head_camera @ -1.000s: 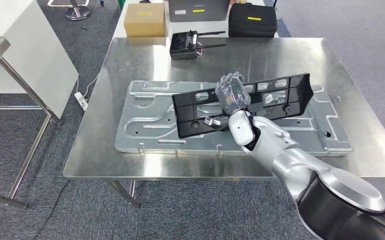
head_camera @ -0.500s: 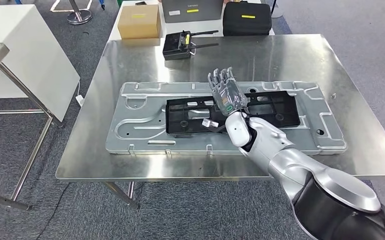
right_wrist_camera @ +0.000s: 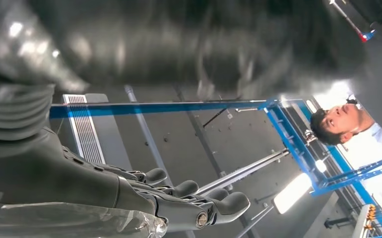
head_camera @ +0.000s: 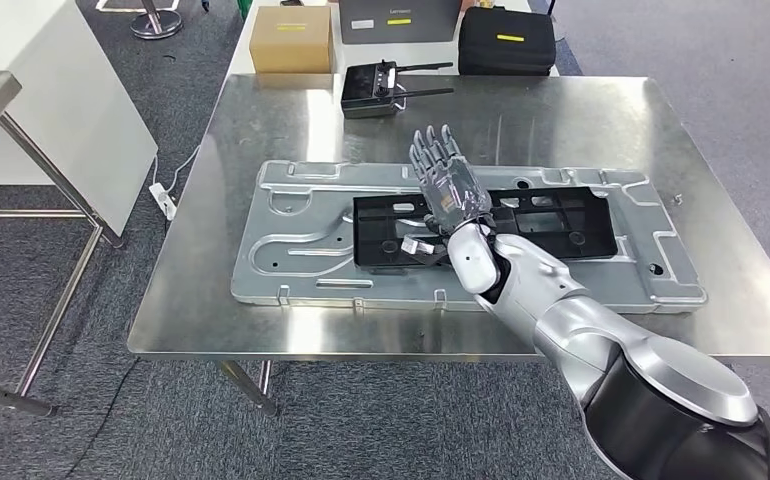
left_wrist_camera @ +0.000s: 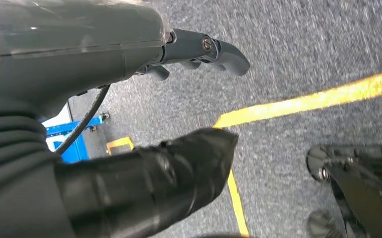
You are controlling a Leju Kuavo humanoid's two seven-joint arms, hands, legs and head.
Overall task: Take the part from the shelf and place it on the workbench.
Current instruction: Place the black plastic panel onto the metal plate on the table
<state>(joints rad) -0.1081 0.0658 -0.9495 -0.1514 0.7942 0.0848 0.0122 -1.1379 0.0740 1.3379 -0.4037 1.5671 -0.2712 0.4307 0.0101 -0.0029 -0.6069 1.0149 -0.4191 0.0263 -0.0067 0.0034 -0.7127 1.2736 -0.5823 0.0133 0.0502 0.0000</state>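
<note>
The black plastic part [head_camera: 551, 215] lies flat on the silver pressed-metal plate [head_camera: 291, 240] that rests on the steel workbench [head_camera: 261, 120]. My right hand [head_camera: 446, 185] hovers over the middle of the part with its fingers stretched out and apart, holding nothing. In the right wrist view that hand [right_wrist_camera: 129, 198] has its fingers spread in the air. In the left wrist view, my left hand [left_wrist_camera: 80, 64] hangs above the grey floor. Its thumb [left_wrist_camera: 144, 173] is held away from the fingers [left_wrist_camera: 204, 49], and it is empty.
At the workbench's far edge sit a black remote controller [head_camera: 373, 90], a cardboard box [head_camera: 289, 48], a grey box [head_camera: 398, 18] and a black case [head_camera: 506, 48]. A white table [head_camera: 51, 100] stands to the left. A person [right_wrist_camera: 340, 121] appears in the right wrist view.
The part, held tilted above the plate a second ago, now lies flat on it. My right hand has let go and straightened its fingers. The head view shifted slightly.
</note>
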